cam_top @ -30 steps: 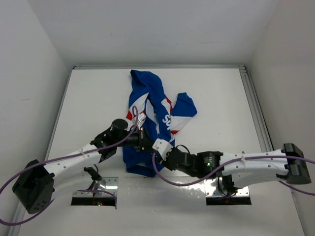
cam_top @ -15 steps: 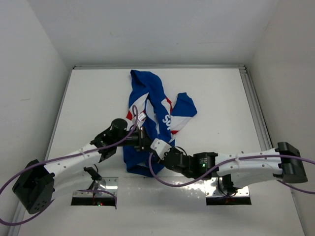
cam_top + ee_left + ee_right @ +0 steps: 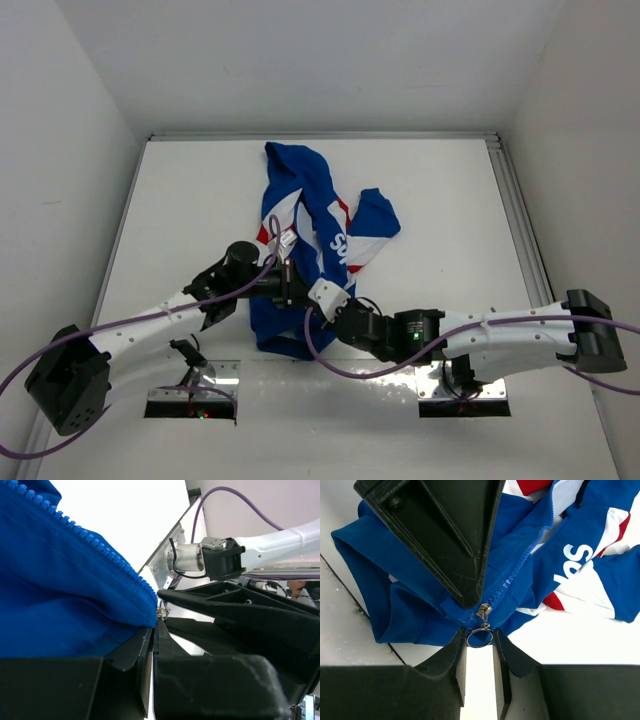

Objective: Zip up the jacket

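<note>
The blue jacket [image 3: 320, 215] with red and white panels lies crumpled mid-table, its zipper open. My left gripper [image 3: 290, 283] is shut on the jacket's lower hem beside the zipper's bottom end; the left wrist view shows its jaws [image 3: 155, 625] pinching blue fabric [image 3: 60, 590] below the zipper teeth [image 3: 90, 540]. My right gripper [image 3: 322, 295] sits right against it. In the right wrist view its fingers [image 3: 479, 639] stand narrowly apart, with the metal ring pull [image 3: 480, 637] between the tips. The slider [image 3: 483, 611] is at the zipper's bottom. The left gripper's black fingers [image 3: 455, 540] press the hem just above.
White walls enclose the table on three sides, with a metal rail [image 3: 515, 215] along the right edge. Two metal base plates [image 3: 195, 390] [image 3: 465, 390] lie at the near edge. Purple cables [image 3: 150, 320] run along both arms.
My right arm has slid a little left and toward the zipper's bottom end, bringing its fingers up to the ring pull. The left gripper and the jacket have stayed put.
</note>
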Robot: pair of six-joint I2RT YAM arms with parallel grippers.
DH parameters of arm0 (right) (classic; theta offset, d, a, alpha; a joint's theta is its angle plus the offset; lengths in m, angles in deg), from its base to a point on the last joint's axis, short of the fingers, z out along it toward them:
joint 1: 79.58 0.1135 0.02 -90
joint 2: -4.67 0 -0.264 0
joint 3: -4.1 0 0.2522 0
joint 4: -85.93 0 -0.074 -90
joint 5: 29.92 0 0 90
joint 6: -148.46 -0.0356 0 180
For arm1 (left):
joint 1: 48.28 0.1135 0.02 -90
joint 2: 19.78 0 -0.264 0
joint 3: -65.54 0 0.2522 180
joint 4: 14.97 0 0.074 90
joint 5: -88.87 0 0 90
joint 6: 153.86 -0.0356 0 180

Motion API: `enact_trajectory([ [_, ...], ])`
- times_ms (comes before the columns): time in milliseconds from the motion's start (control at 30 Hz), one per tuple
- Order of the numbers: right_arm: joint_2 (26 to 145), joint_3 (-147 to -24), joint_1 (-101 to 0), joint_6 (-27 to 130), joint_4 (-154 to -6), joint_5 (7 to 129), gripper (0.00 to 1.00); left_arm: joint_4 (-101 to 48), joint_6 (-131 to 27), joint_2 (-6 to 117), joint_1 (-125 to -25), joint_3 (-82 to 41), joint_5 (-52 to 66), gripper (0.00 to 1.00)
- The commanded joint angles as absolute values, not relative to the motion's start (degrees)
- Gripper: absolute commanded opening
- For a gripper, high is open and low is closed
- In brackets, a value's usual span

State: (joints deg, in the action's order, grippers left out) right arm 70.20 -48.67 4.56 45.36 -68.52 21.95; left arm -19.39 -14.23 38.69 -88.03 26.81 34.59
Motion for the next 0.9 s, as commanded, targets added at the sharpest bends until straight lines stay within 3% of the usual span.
enact_trajectory([
  [0,68.48,-49.92,4.88,44.75,-68.71,21.05,0.00,-19.50,-15.60,37.17,-87.48,25.32,34.64,0.00],
  [333,67.16,-51.15,4.88,44.93,-65.90,23.78,0.00,-23.72,-18.33,35.50,-87.48,25.41,33.50,0.00],
  [533,67.51,-52.99,4.79,46.33,-65.37,31.42,0.00,-31.80,-24.12,35.06,-87.48,24.00,30.24,0.00],
  [867,71.98,-54.31,3.48,48.09,-72.74,27.20,0.00,-34.53,-27.82,33.40,-87.48,26.46,30.07,0.00],
])
